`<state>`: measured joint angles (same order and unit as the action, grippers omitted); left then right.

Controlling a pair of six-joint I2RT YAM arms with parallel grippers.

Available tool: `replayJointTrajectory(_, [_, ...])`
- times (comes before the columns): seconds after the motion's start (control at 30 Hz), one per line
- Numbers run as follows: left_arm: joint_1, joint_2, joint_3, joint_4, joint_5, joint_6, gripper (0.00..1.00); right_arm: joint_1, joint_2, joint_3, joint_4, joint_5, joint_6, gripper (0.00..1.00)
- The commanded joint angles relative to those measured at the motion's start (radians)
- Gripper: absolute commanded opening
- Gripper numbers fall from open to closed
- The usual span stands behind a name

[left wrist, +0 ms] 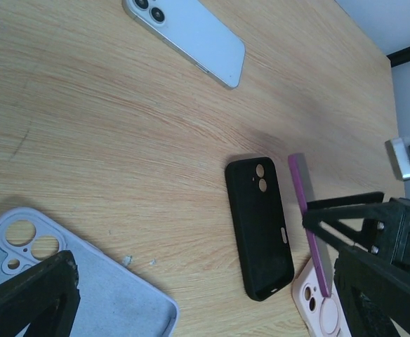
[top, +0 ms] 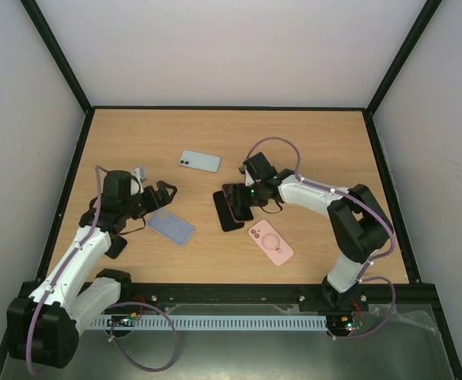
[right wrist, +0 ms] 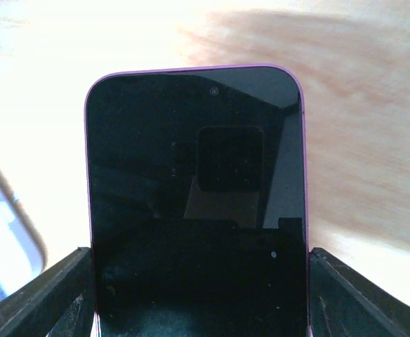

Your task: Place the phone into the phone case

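Note:
My right gripper [top: 239, 198] [right wrist: 198, 298] is shut on the long edges of a purple-rimmed phone [right wrist: 198, 196] with a dark screen. In the left wrist view the phone [left wrist: 307, 223] shows as a thin purple strip standing on edge. It is just right of a black phone case [left wrist: 259, 228] [top: 229, 212] that lies flat on the table. My left gripper [top: 161, 198] [left wrist: 205, 281] is open over the far end of a lavender case [left wrist: 86, 295] [top: 171, 227], with nothing between its fingers.
A pale blue phone [top: 199, 161] [left wrist: 191, 35] lies face down toward the back. A pink case [top: 270, 241] [left wrist: 317, 309] lies right of the black one. Black frame rails [top: 73, 174] border the wooden table.

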<state>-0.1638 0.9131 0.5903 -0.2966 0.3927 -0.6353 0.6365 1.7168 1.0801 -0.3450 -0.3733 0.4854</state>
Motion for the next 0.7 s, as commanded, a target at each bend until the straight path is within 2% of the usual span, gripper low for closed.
replayJointTrajectory(0.0, [-0.009, 0.014, -0.008, 0.019, 0.014, -0.007, 0.97, 0.028, -0.030, -0.054, 0.175, -0.180, 0.091, 0.49])
replayJointTrajectory(0.17, [-0.037, 0.031, 0.016, 0.020, -0.003, -0.037, 0.95, 0.088, -0.006, -0.041, 0.192, -0.160, 0.103, 0.49])
replayJointTrajectory(0.37, [-0.070, 0.027, 0.023, 0.046, -0.008, -0.089, 0.94, 0.089, 0.046, -0.039, 0.220, -0.123, 0.145, 0.47])
replayJointTrajectory(0.67, [-0.091, 0.034, 0.021, 0.048, -0.014, -0.094, 0.92, 0.088, 0.129, -0.047, 0.240, -0.064, 0.117, 0.48])
